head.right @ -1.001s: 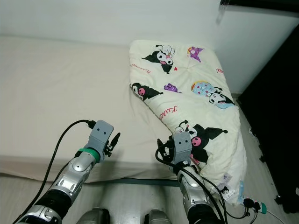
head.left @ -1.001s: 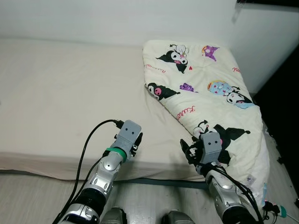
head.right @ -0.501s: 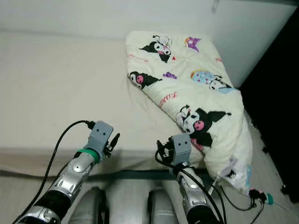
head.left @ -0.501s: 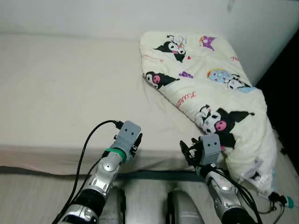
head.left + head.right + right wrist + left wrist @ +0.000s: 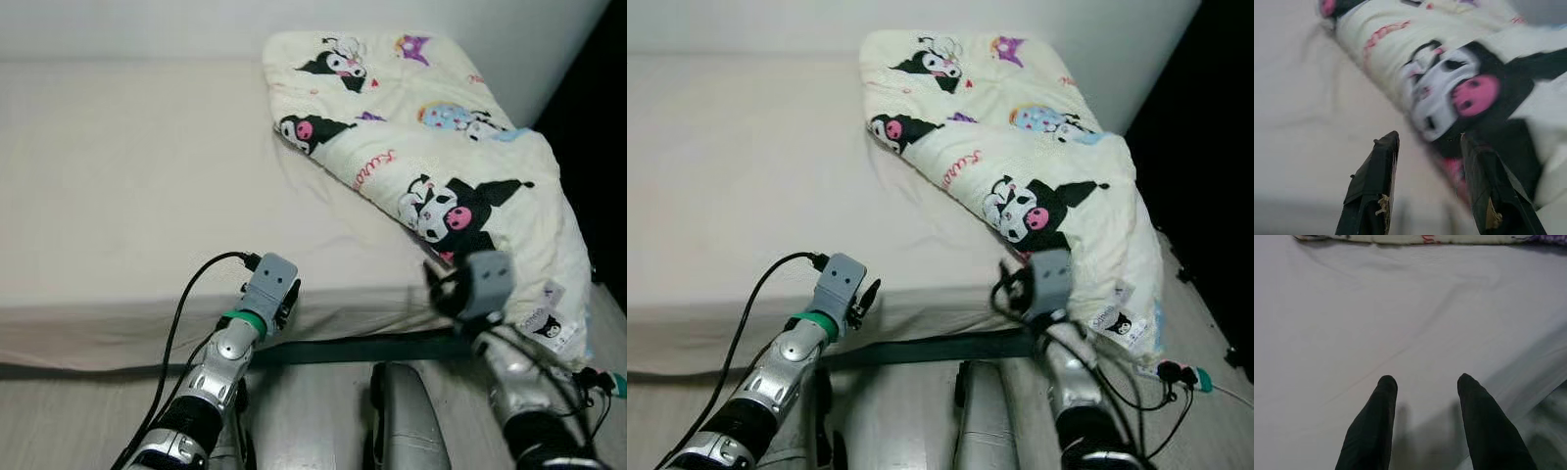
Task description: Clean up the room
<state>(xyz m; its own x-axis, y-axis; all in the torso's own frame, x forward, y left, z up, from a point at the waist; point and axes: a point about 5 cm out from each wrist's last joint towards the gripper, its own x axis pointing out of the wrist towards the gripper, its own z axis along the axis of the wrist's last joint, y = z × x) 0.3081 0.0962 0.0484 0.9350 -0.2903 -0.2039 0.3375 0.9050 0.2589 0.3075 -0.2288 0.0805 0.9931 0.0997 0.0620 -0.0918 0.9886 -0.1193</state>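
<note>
A: Here, at the foot of a bed (image 5: 118, 196): cream quilt (image 5: 460, 147) printed with black-and-pink cartoon figures, bunched along the robot's right side of the mattress, lower corner spilling over the edge toward the floor.

B: Lying which way from the grippers?

A: Ahead and slightly right of the right gripper (image 5: 1425, 147), long axis running from the near right corner of the bed back toward the wall. Much nearer the right arm than the left.

B: And that gripper's fingers?

A: Spread apart, holding nothing, aimed at the cartoon face on the quilt's near fold; close to the fabric, not touching as far as can be judged. Wrist picture blurred.

B: The left side?

A: Left gripper (image 5: 1425, 382) likewise parted and empty, poised low over bare pale sheet near the mattress edge, well apart from the quilt.

B: Handling?

A: Soft, thick, rumpled; probably sagging wherever pinched. Best grasped, at a guess, at the near hanging corner.
</note>
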